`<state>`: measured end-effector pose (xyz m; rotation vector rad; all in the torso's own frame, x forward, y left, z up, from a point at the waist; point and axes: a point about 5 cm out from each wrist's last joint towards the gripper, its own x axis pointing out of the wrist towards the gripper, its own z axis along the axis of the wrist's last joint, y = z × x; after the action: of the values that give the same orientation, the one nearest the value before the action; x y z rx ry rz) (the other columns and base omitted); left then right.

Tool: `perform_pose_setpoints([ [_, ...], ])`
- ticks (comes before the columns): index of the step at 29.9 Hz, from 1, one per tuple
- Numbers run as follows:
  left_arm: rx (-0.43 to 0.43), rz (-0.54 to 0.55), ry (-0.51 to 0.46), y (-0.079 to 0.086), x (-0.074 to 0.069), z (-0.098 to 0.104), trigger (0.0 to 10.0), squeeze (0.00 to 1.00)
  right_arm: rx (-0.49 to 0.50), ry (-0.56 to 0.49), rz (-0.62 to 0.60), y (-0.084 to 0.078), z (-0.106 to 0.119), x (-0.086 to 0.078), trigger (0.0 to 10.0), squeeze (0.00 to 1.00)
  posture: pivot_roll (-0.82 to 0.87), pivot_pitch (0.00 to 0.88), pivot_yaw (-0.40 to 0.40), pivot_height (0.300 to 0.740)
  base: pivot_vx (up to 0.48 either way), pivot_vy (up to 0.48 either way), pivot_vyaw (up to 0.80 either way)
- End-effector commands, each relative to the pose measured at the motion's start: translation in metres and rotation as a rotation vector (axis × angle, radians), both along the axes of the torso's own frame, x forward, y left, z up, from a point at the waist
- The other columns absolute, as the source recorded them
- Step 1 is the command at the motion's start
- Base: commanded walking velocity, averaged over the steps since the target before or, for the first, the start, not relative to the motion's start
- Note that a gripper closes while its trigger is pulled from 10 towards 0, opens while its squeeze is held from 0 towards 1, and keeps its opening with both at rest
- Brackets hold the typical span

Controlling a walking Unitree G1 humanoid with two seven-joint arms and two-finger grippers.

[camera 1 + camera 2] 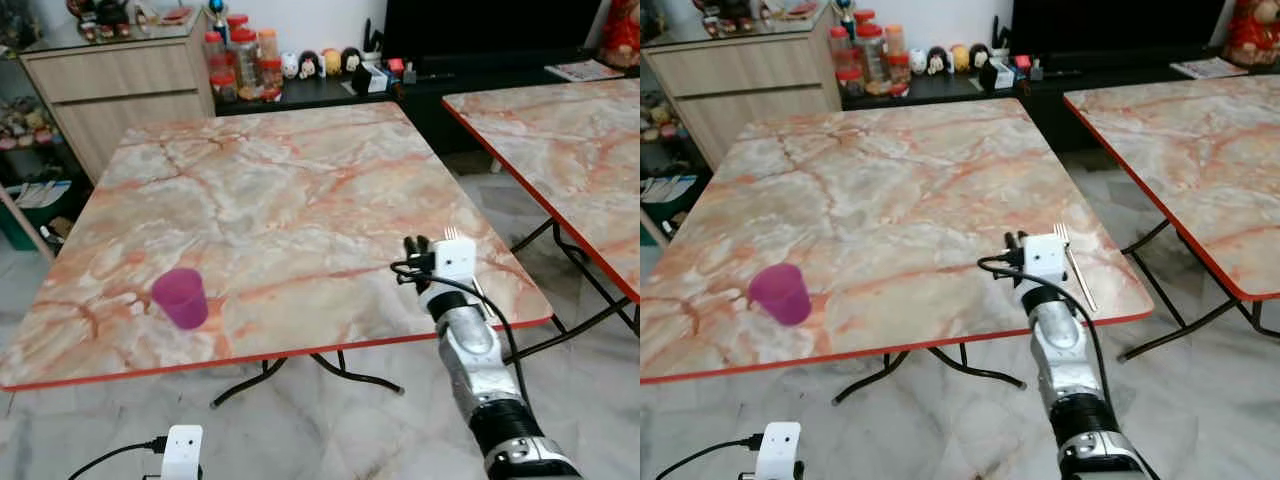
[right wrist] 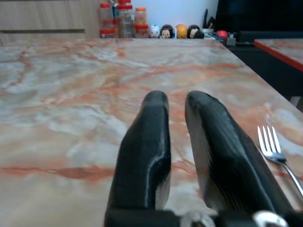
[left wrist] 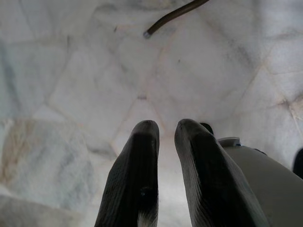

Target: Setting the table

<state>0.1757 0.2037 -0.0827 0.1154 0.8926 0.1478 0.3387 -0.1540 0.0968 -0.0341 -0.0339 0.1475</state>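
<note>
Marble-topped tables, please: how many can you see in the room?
2: the near table holding the purple cup and fork, and a second table to its right, partly cut off.

the right arm point(image 1: 478, 372) reached forward and up, its silver forearm ending in a white wrist block. the right gripper point(image 2: 176, 101) was held level and pointing forward, its two black fingers point(image 2: 147, 146) nearly together, nothing between them. the left gripper point(image 3: 165, 130) hung low, pointing downward, its fingers point(image 3: 135, 175) also close together and empty.
</note>
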Motion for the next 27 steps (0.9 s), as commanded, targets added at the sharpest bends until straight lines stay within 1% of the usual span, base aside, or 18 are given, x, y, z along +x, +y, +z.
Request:
perform_pose_setpoints([
  [1,0.011,0.0,0.026,0.0028,-0.0044,-0.002,10.0,0.0,0.01,-0.011,0.019,0.0077,0.0024,0.0014,10.0,0.0,0.0,0.0,0.024,0.732,0.259,0.0,0.0],
  [6,0.012,0.001,0.025,0.0028,-0.0043,-0.002,10.0,0.0,0.005,-0.01,0.022,0.0077,0.0022,0.0013,10.0,0.0,-0.01,0.0,0.024,0.732,0.281,0.0,0.0],
  [17,0.01,0.001,0.029,0.002,-0.0059,-0.0028,10.0,0.0,0.005,-0.013,0.024,0.0079,0.0019,0.0007,10.0,0.0,-0.01,0.0,0.021,0.732,0.3,0.0,0.46],
  [27,0.005,-0.002,0.036,0.0015,-0.0064,-0.0033,10.0,0.0,0.011,-0.008,0.025,0.0079,0.0012,0.0003,10.0,0.0,-0.01,0.0,0.021,0.732,0.296,0.0,0.0],
])
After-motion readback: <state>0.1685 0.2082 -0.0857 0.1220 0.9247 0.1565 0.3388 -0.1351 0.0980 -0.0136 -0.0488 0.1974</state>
